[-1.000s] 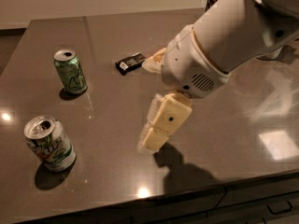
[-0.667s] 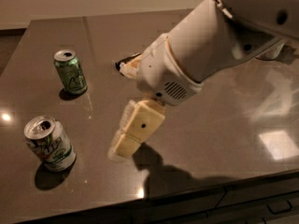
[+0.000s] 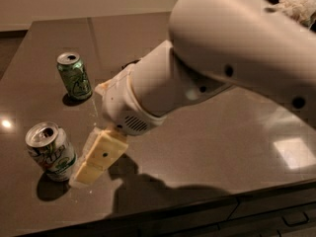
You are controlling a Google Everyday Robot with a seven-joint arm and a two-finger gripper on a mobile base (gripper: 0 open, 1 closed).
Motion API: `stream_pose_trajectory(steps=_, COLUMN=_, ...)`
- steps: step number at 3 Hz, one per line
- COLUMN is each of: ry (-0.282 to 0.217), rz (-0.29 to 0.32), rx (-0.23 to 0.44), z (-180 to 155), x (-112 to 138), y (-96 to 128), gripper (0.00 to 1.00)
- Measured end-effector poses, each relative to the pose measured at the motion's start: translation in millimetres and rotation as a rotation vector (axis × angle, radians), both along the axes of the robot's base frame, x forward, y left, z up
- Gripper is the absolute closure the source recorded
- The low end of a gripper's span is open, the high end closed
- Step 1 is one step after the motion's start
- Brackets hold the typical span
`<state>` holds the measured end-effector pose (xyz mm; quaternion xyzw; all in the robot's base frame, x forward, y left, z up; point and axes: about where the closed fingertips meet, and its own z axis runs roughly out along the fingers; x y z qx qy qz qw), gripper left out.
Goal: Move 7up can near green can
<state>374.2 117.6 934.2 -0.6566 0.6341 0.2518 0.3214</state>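
Observation:
The 7up can, white with green lettering and a silver top, stands upright near the front left of the dark table. The green can, all green with pale script, stands upright farther back on the left. My gripper hangs low over the table just right of the 7up can, its cream fingers close beside the can's side. The big white arm reaches in from the upper right and hides the table's middle.
The table's front edge runs close below the gripper, with cabinet fronts beneath it. A crumpled pale item lies at the far right back. A bright light reflection sits on the right of the table.
The arm has swung left and lower, bringing the gripper from the table's middle to right beside the 7up can. A dark item at the back is now hidden by the arm. Both cans stand where they were.

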Motion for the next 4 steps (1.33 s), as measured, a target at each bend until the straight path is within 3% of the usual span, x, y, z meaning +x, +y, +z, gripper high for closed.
stream_pose_trajectory(steps=1, ry=0.000, rz=0.015, rx=0.020, z=-16, x=-1, y=29, gripper=0.00)
stream_pose_trajectory(steps=4, ry=0.042, rz=0.033, rx=0.060, z=-31, x=8, y=68, gripper=0.00)
